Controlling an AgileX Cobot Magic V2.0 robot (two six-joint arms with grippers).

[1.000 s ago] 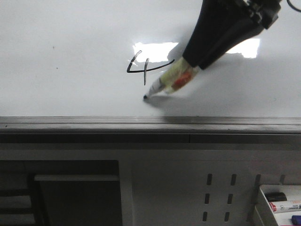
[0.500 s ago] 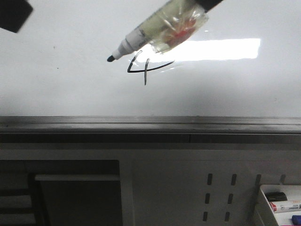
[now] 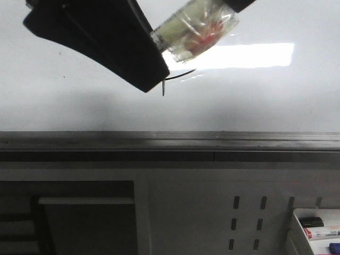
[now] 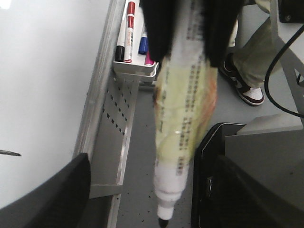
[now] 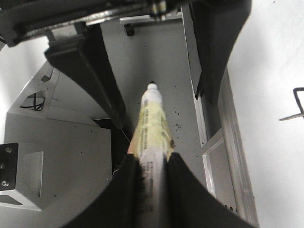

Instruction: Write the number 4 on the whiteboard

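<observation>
Right pincer [image 5: 152,164] grips the marker [image 3: 194,33], tip toward the wide-open left pincer [image 3: 143,69], which hides most of the number 4 [image 3: 178,76] on the whiteboard [image 3: 265,101].

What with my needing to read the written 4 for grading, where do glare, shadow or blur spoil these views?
Front view: a bright rectangular glare sits on the whiteboard, a soft shadow darkens its lower part, and the dark, defocused left tool hides most of the number 4. Left wrist view: the marker is blurred, its print unreadable. Right wrist view: evenly lit, marker fairly sharp.
</observation>
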